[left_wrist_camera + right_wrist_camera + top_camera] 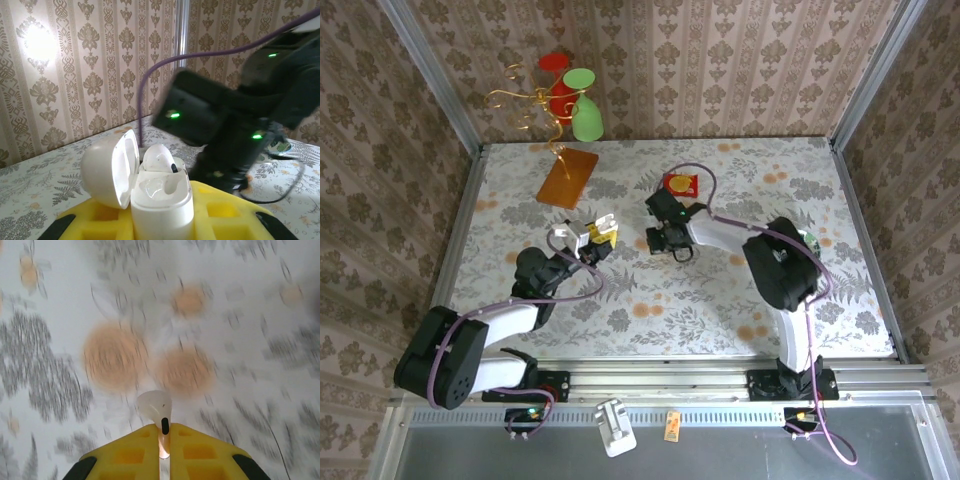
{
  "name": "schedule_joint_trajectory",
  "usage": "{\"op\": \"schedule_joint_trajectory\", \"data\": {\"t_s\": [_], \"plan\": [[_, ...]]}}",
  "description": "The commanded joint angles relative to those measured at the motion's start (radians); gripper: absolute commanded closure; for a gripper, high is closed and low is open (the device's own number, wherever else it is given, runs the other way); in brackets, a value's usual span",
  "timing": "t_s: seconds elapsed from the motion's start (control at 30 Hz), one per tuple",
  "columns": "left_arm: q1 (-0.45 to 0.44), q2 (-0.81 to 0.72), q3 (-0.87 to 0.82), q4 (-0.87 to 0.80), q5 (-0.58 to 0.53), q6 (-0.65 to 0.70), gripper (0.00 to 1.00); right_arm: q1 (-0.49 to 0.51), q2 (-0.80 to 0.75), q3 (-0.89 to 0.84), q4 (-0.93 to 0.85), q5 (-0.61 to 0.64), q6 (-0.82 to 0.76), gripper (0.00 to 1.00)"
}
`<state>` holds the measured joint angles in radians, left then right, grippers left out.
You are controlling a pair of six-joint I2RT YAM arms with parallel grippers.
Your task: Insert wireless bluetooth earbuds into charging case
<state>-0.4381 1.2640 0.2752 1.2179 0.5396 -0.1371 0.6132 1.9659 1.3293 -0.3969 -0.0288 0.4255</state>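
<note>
The white charging case [162, 200] stands upright between the yellow fingers [225, 212] of my left gripper [162, 212], which is shut on it. Its lid [107, 167] hangs open to the left. One whitish earbud [159, 160] sits in the far slot, and the near slot [165, 187] is bare. From above, the left gripper [597, 240] and case [605, 222] are left of centre. My right gripper [665, 242] is close by on their right. It [165, 440] is shut on the stem of a second earbud [154, 407], over blurred tabletop.
An orange card [568, 177] lies at the back left, below a gold wire stand [535, 100] with red and green cups. A red and yellow packet [681, 184] lies behind the right gripper. The right arm's black body [240, 125] looms just beyond the case.
</note>
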Motion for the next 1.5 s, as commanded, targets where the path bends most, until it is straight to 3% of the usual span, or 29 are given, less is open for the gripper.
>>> {"op": "schedule_joint_trajectory", "data": {"t_s": [0.0,0.23,0.4,0.47,0.63,0.87,1.1,1.3,1.47], "plan": [[-0.012,0.008,0.013,0.052,0.02,0.009,0.9,-0.003,-0.117,-0.14,0.038,0.011,0.007,0.88],[-0.012,0.012,0.022,0.047,0.019,0.014,0.9,0.0,-0.296,-0.371,-0.022,0.0,0.026,0.87],[-0.048,0.013,0.024,0.033,0.019,0.024,0.9,-0.002,-0.327,-0.403,-0.088,0.038,0.003,0.85],[-0.05,0.012,0.023,0.029,0.021,0.029,0.9,-0.002,-0.328,-0.381,-0.12,0.057,-0.003,0.8],[-0.049,-0.004,0.016,0.009,0.032,0.049,0.9,-0.004,-0.303,-0.27,-0.243,0.076,-0.016,0.55],[-0.048,-0.06,0.004,-0.079,0.07,0.108,0.9,-0.003,-0.188,-0.062,-0.492,0.065,-0.03,0.42],[-0.048,-0.124,0.003,-0.192,0.079,0.174,0.89,-0.003,-0.005,0.157,-0.736,0.049,0.015,0.42],[-0.044,-0.13,-0.003,-0.223,0.075,0.209,0.89,0.0,0.085,0.236,-0.805,0.042,0.012,0.43],[-0.044,-0.116,-0.007,-0.211,0.085,0.21,0.89,0.0,0.133,0.272,-0.824,0.04,-0.002,0.51]]}}
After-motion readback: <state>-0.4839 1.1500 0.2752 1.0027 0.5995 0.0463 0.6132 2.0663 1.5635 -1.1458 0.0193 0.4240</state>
